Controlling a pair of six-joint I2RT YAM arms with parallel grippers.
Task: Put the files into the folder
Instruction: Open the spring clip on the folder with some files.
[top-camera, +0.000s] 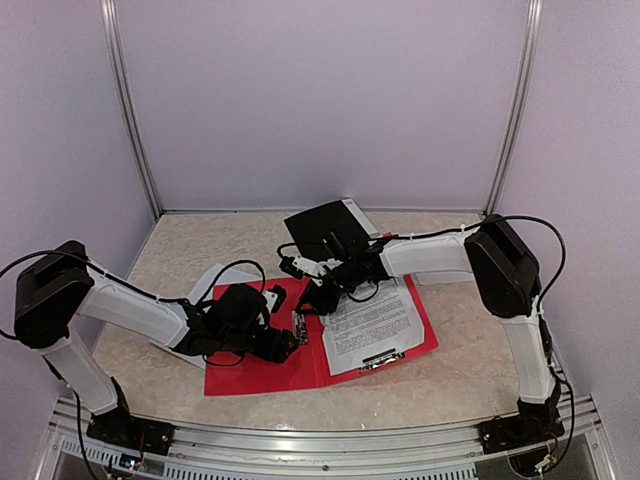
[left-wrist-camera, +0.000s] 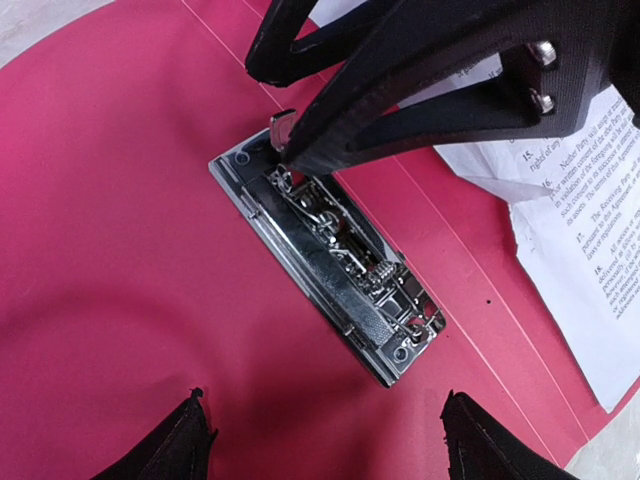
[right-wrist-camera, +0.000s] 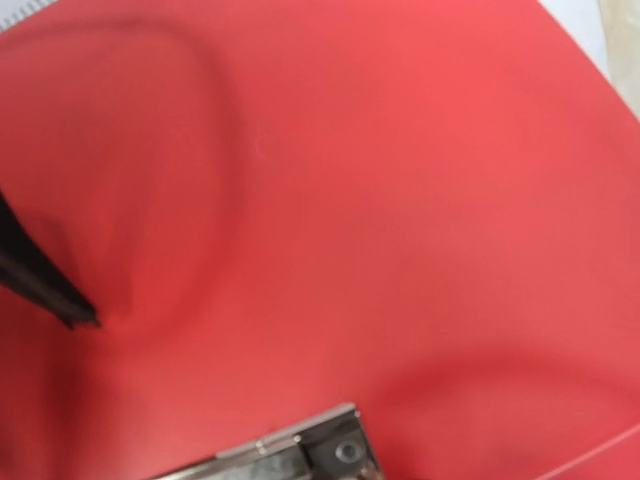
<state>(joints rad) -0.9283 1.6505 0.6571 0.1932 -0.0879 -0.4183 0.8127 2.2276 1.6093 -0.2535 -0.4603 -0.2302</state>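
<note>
Showing the red folder (top-camera: 250, 375) lying open on the table (top-camera: 180, 240), with its metal clip mechanism (left-wrist-camera: 335, 275) on the spine. One printed file (top-camera: 375, 320) lies on the right flap, at 3 o'clock from the mechanism. Another white sheet (top-camera: 212, 278) pokes out at the folder's 10 o'clock. The left gripper (left-wrist-camera: 325, 420) hangs over the mechanism, fingers spread, grasping nothing. The right gripper (top-camera: 306, 308) brackets the small lever tab (left-wrist-camera: 281, 124); whether it pinches the tab cannot be told. Risk: the tips may slip off the tab so the sprung lever snaps down, or a pull may drag the unrestrained folder and shift the file.
</note>
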